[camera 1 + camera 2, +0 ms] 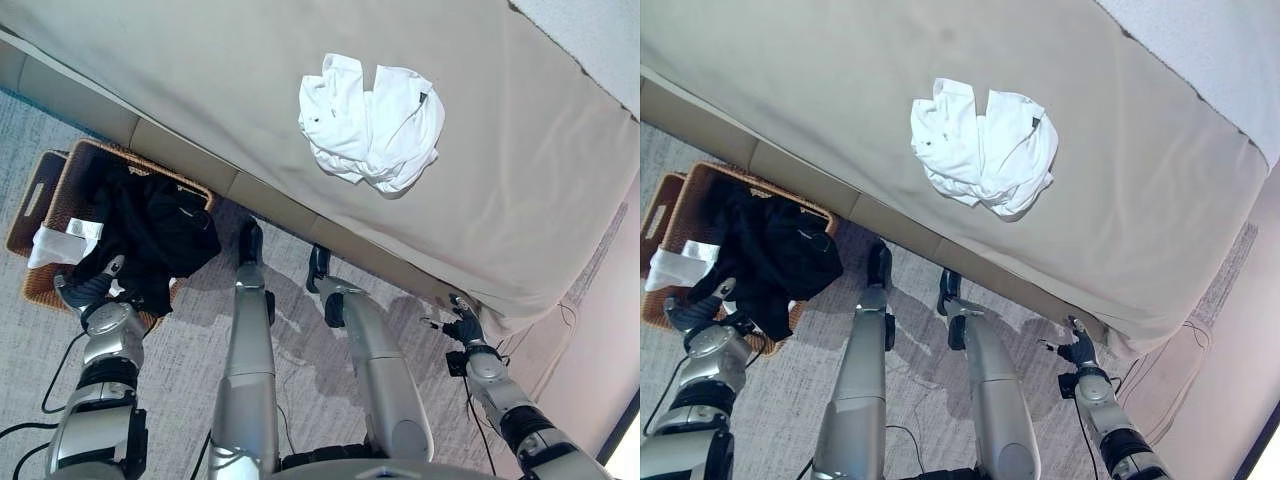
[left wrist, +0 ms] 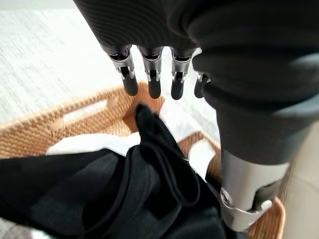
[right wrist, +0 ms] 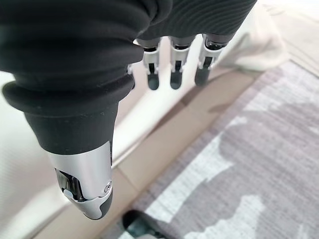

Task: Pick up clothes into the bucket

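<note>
Silver-grey arms end in dark ribbed wrist covers, with silver fingers (image 2: 152, 74) tipped in black

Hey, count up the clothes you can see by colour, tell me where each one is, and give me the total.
White: 2, a white garment crumpled on the bed, and a white cloth in the wicker basket.
Black: 1, a black garment heaped in the basket, draping over its rim.
Total: 3 pieces of clothing.
</note>
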{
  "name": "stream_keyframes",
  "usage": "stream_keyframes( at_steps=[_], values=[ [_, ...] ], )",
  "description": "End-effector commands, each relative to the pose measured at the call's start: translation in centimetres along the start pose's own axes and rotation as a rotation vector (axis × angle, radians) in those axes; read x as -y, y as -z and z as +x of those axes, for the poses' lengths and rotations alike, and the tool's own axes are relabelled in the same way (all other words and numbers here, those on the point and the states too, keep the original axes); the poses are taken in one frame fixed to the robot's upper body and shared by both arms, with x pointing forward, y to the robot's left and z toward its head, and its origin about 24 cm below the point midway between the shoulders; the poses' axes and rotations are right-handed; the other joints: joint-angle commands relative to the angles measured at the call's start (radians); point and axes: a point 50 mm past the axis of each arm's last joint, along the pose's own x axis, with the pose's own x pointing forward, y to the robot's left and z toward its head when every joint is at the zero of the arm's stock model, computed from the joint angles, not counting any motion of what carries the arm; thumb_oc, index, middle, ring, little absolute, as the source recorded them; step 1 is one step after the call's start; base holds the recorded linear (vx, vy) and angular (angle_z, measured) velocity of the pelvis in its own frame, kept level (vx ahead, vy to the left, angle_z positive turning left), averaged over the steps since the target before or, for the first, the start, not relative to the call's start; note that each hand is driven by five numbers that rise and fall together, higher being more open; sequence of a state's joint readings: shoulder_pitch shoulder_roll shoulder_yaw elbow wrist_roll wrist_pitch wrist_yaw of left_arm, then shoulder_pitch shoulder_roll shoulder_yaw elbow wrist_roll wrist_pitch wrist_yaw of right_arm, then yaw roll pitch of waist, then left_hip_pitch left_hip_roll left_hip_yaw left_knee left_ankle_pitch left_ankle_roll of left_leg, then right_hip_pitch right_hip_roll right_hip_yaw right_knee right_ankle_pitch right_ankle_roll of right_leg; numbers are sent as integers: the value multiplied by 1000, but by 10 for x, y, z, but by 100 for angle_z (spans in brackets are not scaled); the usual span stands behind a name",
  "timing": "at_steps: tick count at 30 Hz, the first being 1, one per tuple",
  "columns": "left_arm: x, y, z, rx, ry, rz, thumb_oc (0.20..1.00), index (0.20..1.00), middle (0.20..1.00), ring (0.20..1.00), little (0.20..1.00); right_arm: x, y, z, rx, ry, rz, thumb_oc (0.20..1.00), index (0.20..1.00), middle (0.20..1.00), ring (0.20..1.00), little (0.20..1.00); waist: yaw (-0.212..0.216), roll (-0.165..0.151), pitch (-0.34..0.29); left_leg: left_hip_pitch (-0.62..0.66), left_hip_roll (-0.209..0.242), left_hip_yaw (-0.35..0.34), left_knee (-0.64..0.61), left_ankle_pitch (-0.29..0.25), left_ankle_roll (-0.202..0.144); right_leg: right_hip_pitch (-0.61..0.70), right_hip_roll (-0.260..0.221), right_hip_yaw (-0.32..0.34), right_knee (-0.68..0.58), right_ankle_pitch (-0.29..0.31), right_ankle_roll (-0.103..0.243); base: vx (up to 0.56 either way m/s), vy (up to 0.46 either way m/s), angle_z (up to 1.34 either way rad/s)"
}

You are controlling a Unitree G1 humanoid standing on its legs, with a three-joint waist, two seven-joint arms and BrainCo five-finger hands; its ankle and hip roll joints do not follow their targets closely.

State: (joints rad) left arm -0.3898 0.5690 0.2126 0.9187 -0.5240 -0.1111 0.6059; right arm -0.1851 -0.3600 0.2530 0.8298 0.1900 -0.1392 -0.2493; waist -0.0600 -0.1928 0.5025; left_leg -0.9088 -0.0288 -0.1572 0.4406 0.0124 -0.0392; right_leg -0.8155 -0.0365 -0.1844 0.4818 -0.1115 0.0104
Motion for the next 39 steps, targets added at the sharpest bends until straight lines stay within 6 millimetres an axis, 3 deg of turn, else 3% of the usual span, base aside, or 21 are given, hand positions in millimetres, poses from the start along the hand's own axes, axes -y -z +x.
stream_keyframes(
  at_steps=[1, 7, 8, 9, 10, 16, 22, 25, 31, 36, 39],
  values=[
    [-35, -4, 8, 57, -157, 47, 1000, 1000, 1000, 1000, 1000, 0, 23, -15, -57, -3, -17, 1000, 1000, 1000, 1000, 1000, 52, -33, 18, 61, -21, 50, 44, -94, 74, 47, -26, 43, -138, 119, 55, -2, -47, 2],
    [-22, 0, -11, 183, -83, 157, 1000, 1000, 1000, 1000, 1000, 9, 2, -15, 62, 32, -1, 1000, 1000, 1000, 1000, 1000, 73, 18, 18, 180, -30, 46, -81, -36, 61, 139, -48, 29, -165, 112, 53, -14, -26, 6],
    [-15, -1, -17, 224, -1, 164, 1000, 1000, 1000, 1000, 1000, 15, -19, -14, 156, 45, 15, 1000, 1000, 1000, 1000, 1000, 77, 35, 18, 188, -35, 50, -119, 18, 60, 143, -57, 19, -176, 137, 45, 14, -2, 12],
    [-11, 10, -23, 204, 47, 174, 1000, 1000, 1000, 1000, 1000, 19, -24, -14, 184, 48, 9, 1000, 1000, 1000, 1000, 1000, 81, 52, 18, 240, -37, 41, -147, -2, 56, 182, -57, 26, -173, 108, 53, -71, 31, 11],
    [-5, 14, -27, 206, 108, 183, 1000, 1000, 1000, 1000, 1000, 23, -35, -13, 235, 55, 1, 1000, 1000, 1000, 1000, 1000, 82, 66, 18, 249, -40, 47, -182, 46, 56, 183, -62, 17, -184, 133, 44, 4, 34, 12],
    [27, 74, -60, 40, 483, 335, 1000, 1000, 1000, 1000, 1000, 41, -95, -18, 503, 88, -14, 1000, 1000, 1000, 1000, 1000, 72, 150, 17, 452, -31, 44, -349, 110, 42, 341, -73, 7, -233, 121, 48, -3, 20, 6],
    [35, 128, -105, 10, 807, 668, 1000, 1000, 1000, 1000, 1000, 58, -126, -20, 632, 160, -165, 1000, 1000, 1000, 1000, 1000, 69, 222, -47, 546, -34, 50, -391, 106, 48, 410, -78, 18, -241, 103, 50, 65, 2, -2],
    [40, 140, -130, 72, 987, 794, 1000, 1000, 1000, 1000, 1000, 59, -147, -14, 681, 220, -242, 1000, 1000, 1000, 1000, 1000, 78, 259, -77, 570, -40, 59, -387, 91, 54, 427, -80, 33, -240, 97, 52, 65, 19, -4],
    [38, 155, -149, -4, 963, 703, 1000, 1000, 1000, 1000, 1000, 51, -187, 7, 694, 306, -381, 1000, 1000, 1000, 1000, 1000, 116, 299, -113, 578, -46, 54, -397, 91, 62, 424, -78, 39, -230, 87, 49, 20, -36, -4],
    [37, 164, -157, -71, 946, 663, 1000, 1000, 1000, 1000, 1000, 66, -222, 26, 640, 405, -513, 1000, 1000, 1000, 1000, 1000, 147, 320, -107, 562, -51, 36, -395, 100, 64, 406, -78, 32, -199, 73, 44, -7, -45, 6],
    [34, 168, -159, -75, 967, 707, 1000, 1000, 1000, 1000, 1000, 77, -232, 35, 574, 442, -528, 1000, 1000, 1000, 1000, 1000, 158, 327, -93, 555, -50, 25, -400, 108, 63, 397, -79, 23, -185, 66, 41, -9, -50, 9]
  ],
)
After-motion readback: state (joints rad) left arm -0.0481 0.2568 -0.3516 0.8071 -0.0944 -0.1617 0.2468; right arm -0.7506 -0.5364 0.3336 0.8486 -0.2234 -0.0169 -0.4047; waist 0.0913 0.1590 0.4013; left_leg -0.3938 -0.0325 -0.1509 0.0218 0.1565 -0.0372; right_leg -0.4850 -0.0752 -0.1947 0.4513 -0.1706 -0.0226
